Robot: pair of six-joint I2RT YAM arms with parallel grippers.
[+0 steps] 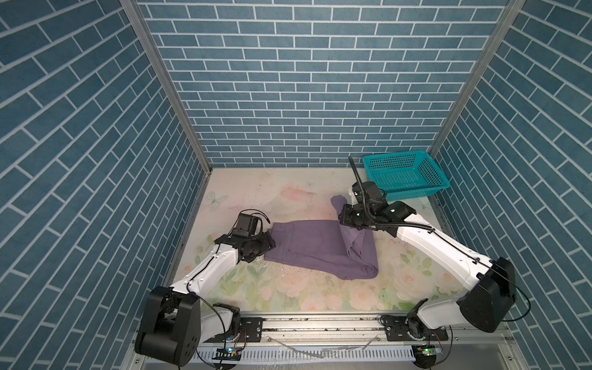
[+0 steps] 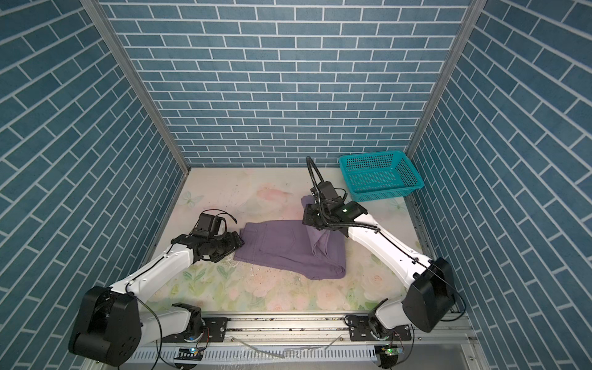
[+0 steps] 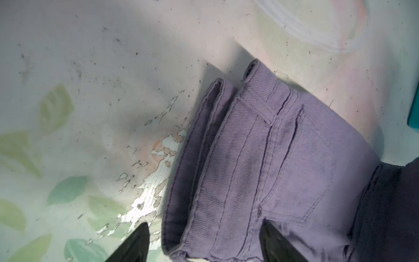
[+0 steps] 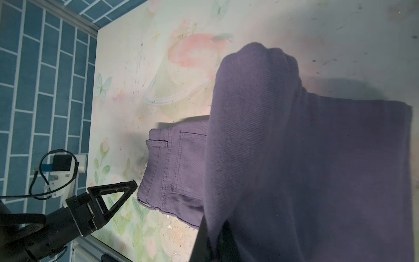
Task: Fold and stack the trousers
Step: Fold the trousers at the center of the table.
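Trousers: muted purple soft-fabric trousers [image 1: 304, 248], mid floral tabletop [image 1: 282, 189], legs doubled back, cuff end raised.
Left gripper [image 1: 269, 245]: jaws spread at waistband.
Right gripper [image 1: 347, 226]: jaws pinching raised leg fabric.

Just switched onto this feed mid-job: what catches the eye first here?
The muted purple soft-fabric trousers lie mid-table on the floral-print tabletop, leg end lifted and pinched in the right claw. The left claw stands open at the waistband end. A teal plastic mesh basket sits empty in the far corner beside the right arm.
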